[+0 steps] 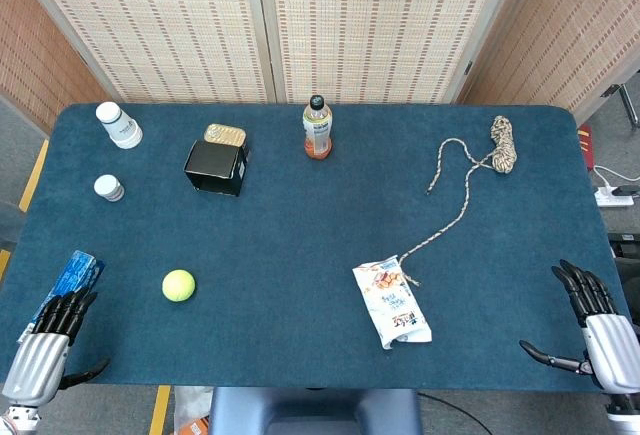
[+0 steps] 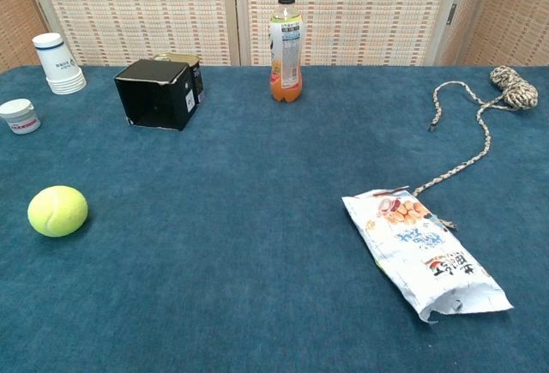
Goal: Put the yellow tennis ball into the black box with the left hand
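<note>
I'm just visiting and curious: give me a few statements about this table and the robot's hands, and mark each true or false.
1. The yellow tennis ball lies on the table, apart from the black box. True.
2. The left hand holds the ball. False: it is open near the table's front edge, holding nothing.
3. The drink bottle stands upright. True.
4. The rope is coiled inside the black box. False: it lies on the table's far right side.
5. The snack bag lies flat on the table. True.
6. The right hand presses on the snack bag. False: it is at the table's right front corner, apart from the bag.
</note>
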Motion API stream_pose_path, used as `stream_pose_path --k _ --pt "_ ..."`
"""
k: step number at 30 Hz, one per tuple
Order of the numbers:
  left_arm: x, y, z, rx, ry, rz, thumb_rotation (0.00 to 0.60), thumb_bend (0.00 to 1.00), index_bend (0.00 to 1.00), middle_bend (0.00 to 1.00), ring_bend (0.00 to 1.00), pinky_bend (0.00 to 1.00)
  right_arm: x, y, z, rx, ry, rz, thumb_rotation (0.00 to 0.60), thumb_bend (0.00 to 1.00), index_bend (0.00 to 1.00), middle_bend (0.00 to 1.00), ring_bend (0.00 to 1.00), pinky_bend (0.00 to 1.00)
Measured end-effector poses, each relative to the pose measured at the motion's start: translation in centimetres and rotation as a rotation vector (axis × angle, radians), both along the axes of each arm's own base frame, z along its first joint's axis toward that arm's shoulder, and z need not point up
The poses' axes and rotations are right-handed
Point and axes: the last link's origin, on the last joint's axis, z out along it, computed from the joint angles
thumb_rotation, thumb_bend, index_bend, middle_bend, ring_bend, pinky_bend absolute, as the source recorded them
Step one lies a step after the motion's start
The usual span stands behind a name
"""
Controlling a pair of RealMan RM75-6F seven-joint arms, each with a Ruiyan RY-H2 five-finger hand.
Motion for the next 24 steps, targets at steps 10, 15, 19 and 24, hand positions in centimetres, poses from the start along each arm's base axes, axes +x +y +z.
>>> stream_pose_path --k 10,15,19,24 --pt "0.1 0.3 0.3 0.006 0.003 -0.013 0.431 0.15 0.00 0.00 0.00 0.00 0.2 -0.1 -0.3 0.009 0.006 0.000 0.535 0.00 0.00 0.00 0.00 0.00" --pt "0.3 0.8 0.8 0.026 -0.008 -0.025 0.439 0.15 0.00 0.00 0.00 0.00 0.5 -0.3 -0.4 0.010 0.011 0.003 0.536 0.00 0.00 0.00 0.00 0.00" --pt "0.5 1.0 0.9 0.041 -0.015 -0.038 0.434 0.16 0.04 0.02 0.01 0.12 0.6 -0.6 -0.6 0.021 0.020 0.004 0.535 0.00 0.00 0.00 0.00 0.00" --pt "0.8 1.3 1.1 0.122 -0.067 -0.082 0.425 0.16 0.96 0.97 0.92 0.99 0.9 -1.1 -0.8 0.035 0.026 0.012 0.535 0.00 0.00 0.00 0.00 0.00"
